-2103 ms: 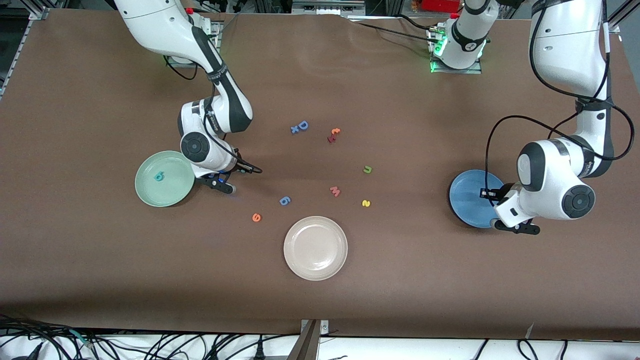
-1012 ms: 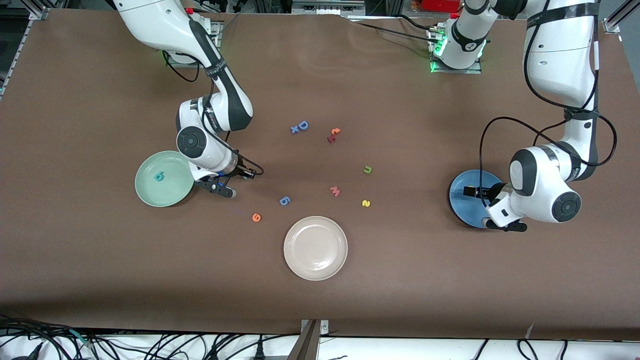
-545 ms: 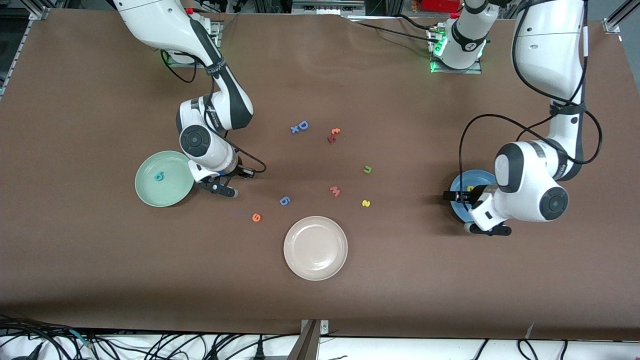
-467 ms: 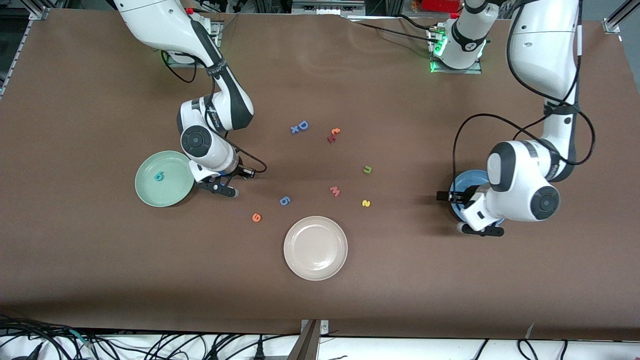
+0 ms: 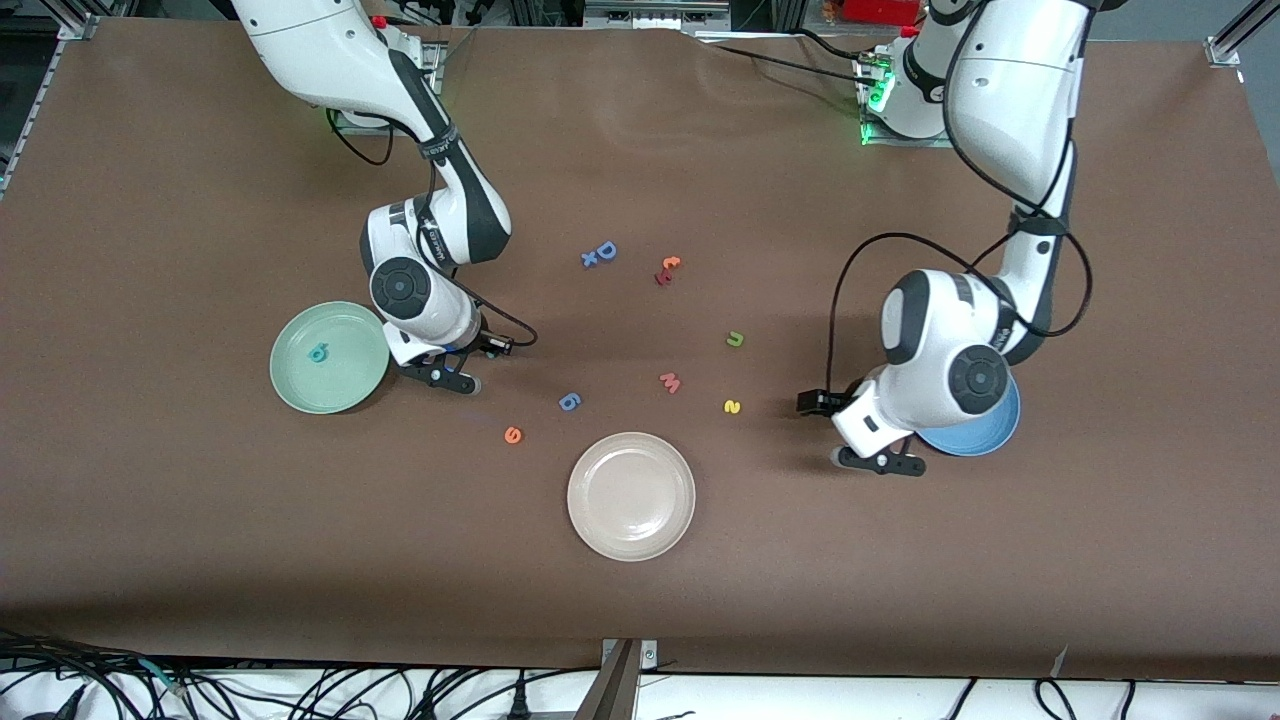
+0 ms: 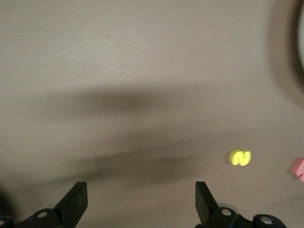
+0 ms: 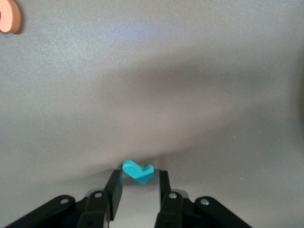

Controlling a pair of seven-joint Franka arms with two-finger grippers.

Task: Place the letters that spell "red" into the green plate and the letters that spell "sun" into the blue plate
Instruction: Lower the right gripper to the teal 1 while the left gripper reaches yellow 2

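Note:
My right gripper [image 7: 138, 184] is down on the table beside the green plate [image 5: 290, 385]. Its jaws stand narrowly open around the teal r [image 7: 138, 171], which lies at their tips with a small gap on one side. A teal d [image 5: 318, 352] lies in the green plate. The orange e [image 5: 513, 434] lies nearer the front camera. My left gripper [image 5: 845, 435] hangs wide open and empty over bare table between the yellow s [image 5: 732, 406] and the blue plate [image 5: 985, 440], which my left arm mostly covers. The dark green u [image 5: 735, 339] lies farther from the front camera than the s.
A cream plate [image 5: 631, 540] sits near the front middle. Loose letters lie mid-table: a blue round one [image 5: 569, 401], a pink w [image 5: 670, 382], a blue D with a small x [image 5: 600, 253], and an orange and red pair [image 5: 667, 270].
My left arm has swung off the blue plate toward the yellow s, gripper now opened wide. My right gripper has barely shifted beside the green plate.

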